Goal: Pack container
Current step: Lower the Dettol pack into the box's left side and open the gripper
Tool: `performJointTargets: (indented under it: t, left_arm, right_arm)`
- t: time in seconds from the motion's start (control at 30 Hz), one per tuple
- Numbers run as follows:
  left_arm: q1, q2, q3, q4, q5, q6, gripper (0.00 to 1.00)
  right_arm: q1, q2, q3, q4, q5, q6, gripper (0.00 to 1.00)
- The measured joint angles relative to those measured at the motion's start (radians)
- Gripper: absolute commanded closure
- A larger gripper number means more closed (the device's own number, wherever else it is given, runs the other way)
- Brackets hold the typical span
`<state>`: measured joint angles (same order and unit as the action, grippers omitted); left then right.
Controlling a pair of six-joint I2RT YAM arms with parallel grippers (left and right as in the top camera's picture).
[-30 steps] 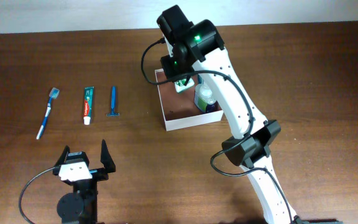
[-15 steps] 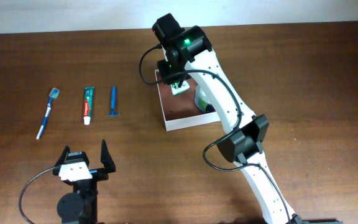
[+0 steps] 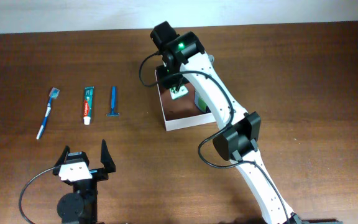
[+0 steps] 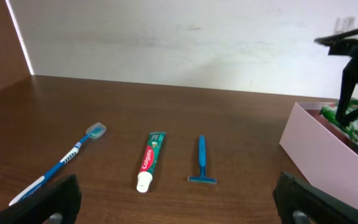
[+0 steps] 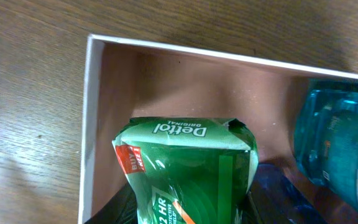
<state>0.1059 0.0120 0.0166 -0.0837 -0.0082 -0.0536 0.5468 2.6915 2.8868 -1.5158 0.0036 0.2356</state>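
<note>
Dark wooden table (image 3: 303, 74), pale wall (image 4: 166, 37) behind. Container (image 3: 185, 121) sits on the table. Right arm stretches over it; right gripper (image 3: 178, 91) clamps a green soap pack (image 5: 185, 162) over the container's interior, beside a blue bottle (image 5: 337, 149). Left gripper (image 3: 84, 159), well left of the container, gapes wide, empty.

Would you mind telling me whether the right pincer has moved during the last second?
Yes. The right pincer, holding the green Dettol pack, has moved down over the container, toward its interior.

Table (image 3: 303, 74) w/ toothbrush (image 3: 47, 112), toothpaste (image 3: 88, 104), razor (image 3: 113, 101), container (image 3: 185, 122)
</note>
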Motion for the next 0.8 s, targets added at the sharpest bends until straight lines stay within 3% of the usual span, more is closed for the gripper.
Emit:
performJointTargets:
  t: [0.8]
  left_arm:
    - [0.0, 0.0, 0.0, 0.0, 0.0, 0.0, 0.01]
  right_arm:
    - [-0.084, 0.057, -0.001, 0.023, 0.0, 0.0, 0.63]
